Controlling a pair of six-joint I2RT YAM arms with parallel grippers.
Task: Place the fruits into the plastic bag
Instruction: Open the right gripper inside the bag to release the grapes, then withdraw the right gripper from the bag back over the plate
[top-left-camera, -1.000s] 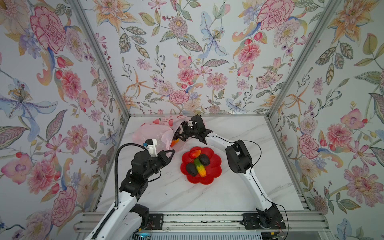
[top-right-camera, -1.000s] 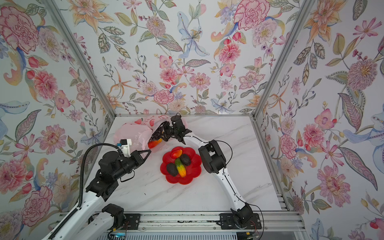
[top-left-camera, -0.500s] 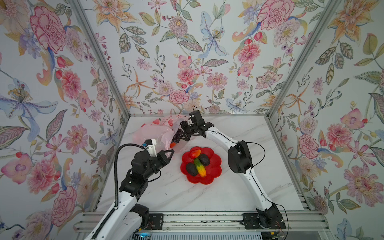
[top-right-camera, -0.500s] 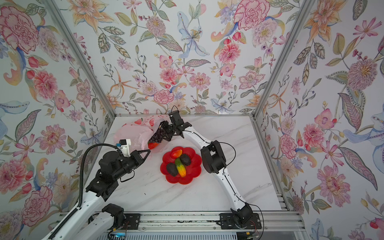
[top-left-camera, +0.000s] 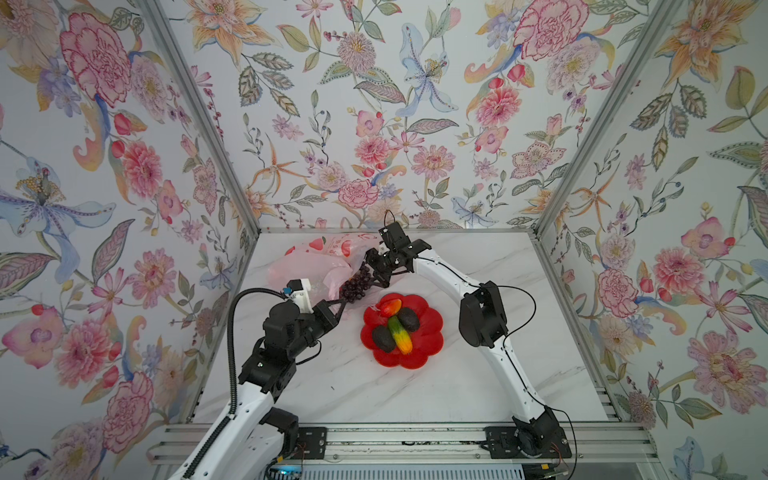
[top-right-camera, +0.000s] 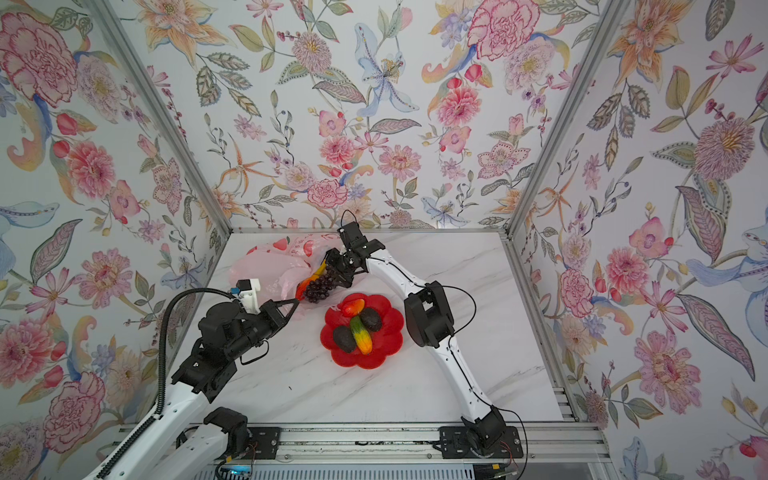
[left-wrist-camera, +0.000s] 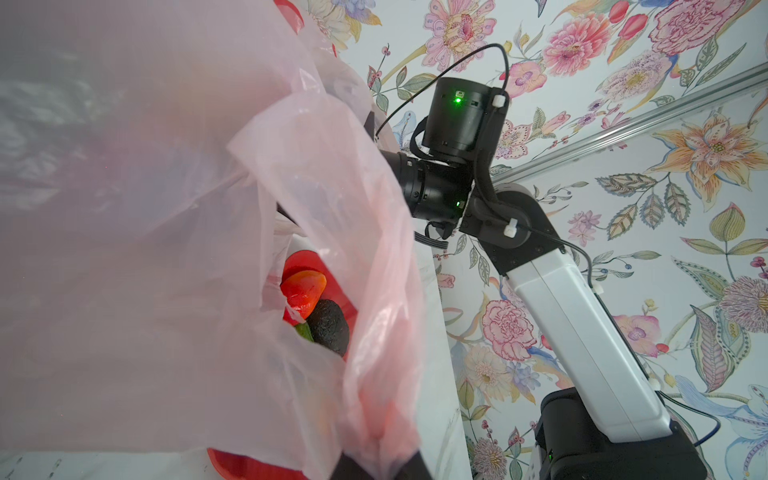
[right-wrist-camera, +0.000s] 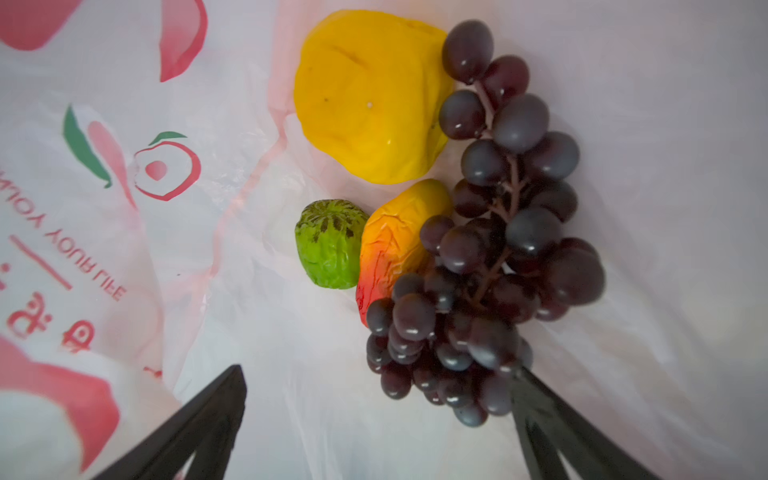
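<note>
While clamping the left gripper (top-left-camera: 337, 307) shut on the rim of the plastic bag (top-left-camera: 299, 270) and holding the right gripper (right-wrist-camera: 376, 370) spread beside the loose grapes (right-wrist-camera: 511, 249) inside, beware snagging them on withdrawal and dragging them back toward the plate (top-left-camera: 431, 341) of avocados (top-left-camera: 409, 319).

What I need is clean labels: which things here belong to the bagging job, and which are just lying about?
Job: plastic bag; in its open mouth, grape bunch, yellow lumpy fruit, green bumpy ball, orange mango; still unbagged, red mango, green-yellow mango, two avocados.
Just there: red flower-shaped plate, floral walls.
</note>
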